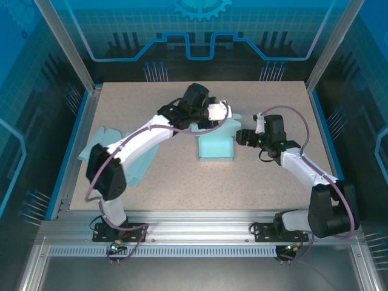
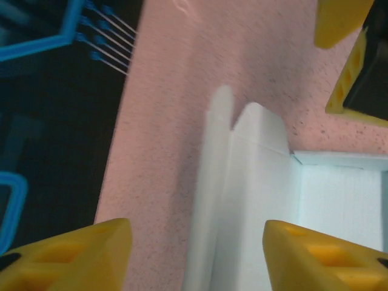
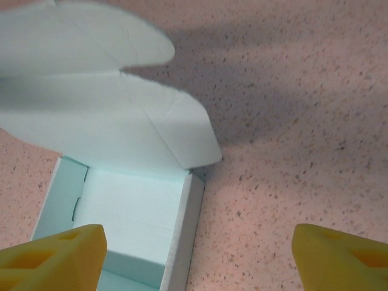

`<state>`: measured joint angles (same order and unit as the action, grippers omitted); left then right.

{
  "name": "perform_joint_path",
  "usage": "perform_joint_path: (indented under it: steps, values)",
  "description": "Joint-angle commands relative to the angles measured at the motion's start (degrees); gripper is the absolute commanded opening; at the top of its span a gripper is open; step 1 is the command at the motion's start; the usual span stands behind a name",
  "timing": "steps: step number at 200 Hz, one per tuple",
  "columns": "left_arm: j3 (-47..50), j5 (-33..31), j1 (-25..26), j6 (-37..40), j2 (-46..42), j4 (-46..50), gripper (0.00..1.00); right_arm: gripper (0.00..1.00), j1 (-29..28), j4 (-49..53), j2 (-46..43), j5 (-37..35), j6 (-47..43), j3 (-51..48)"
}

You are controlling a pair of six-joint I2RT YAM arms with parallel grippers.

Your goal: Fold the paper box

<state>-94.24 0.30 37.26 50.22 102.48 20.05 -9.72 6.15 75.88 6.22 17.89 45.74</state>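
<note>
Pale mint paperboard is making up the box (image 1: 216,148), which is sitting at the centre of the top view on the speckled beige table (image 1: 182,182). Its tray part is already squared up, and its rounded flaps (image 3: 121,121) are lying open toward the upper part of the frame. The sheet is looking thin, matte and light, with sharp score lines. I judge it will be stiff across a panel yet quick to buckle or skid if pushed away from a fold. The best hold is likely a flap's free edge or a thin upright wall, with the other arm steadying the tray.

The left gripper (image 2: 197,254) is hovering over the far flap. Its yellow fingers (image 2: 79,254) are standing apart with the flap's white edge running between them, untouched as far as I can tell. The right gripper (image 3: 197,260) is hanging at the box's right side, fingers spread wide and clamping nothing. At the left of the top view, a stack of flat blanks (image 1: 102,138) is lying partly under the left arm.
</note>
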Motion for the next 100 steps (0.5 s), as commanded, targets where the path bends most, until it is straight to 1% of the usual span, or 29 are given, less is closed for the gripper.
perform_joint_path:
  steps: [1,7,23,34,41,51,57,66,89,100]
  values:
    - [5.87,-3.50,-4.06,-21.00,-9.79,-10.56,0.66,0.81,1.39,1.23,0.28,-1.40,-2.48,2.55]
    - [7.77,-4.06,-5.54,-26.53,-11.63,-11.49,0.66,0.81,1.63,1.44,0.44,-1.26,-2.66,2.84]
    - [15.35,-4.12,-9.94,-39.81,-16.45,-15.54,0.71,0.84,2.13,2.10,1.04,-0.77,-3.33,3.63]
    - [22.31,-3.92,-12.62,-47.42,-19.18,-19.23,0.79,0.86,2.41,2.50,1.68,-0.69,-3.68,4.23]
    - [26.36,-3.22,-13.85,-50.58,-20.52,-21.94,0.84,0.87,2.48,2.76,2.11,-0.52,-3.95,4.34]
    - [32.21,-3.18,-14.57,-52.99,-21.92,-26.20,0.90,0.88,2.45,2.90,2.83,-0.27,-4.17,4.29]
    - [35.24,-3.45,-14.73,-54.28,-22.37,-28.69,0.93,0.87,2.52,3.05,3.18,0.08,-4.33,6.23]
    - [38.50,-2.96,-14.84,-55.53,-22.35,-31.87,0.96,0.88,2.55,2.86,3.87,0.64,-4.73,6.89]
    - [42.94,0.65,-14.89,-56.00,-19.44,-37.53,0.98,0.86,2.53,2.40,6.21,1.96,-6.15,8.61]
    - [44.98,2.57,-15.06,-55.84,-17.04,-42.50,0.98,0.84,2.58,1.92,7.67,2.66,-6.87,9.44]
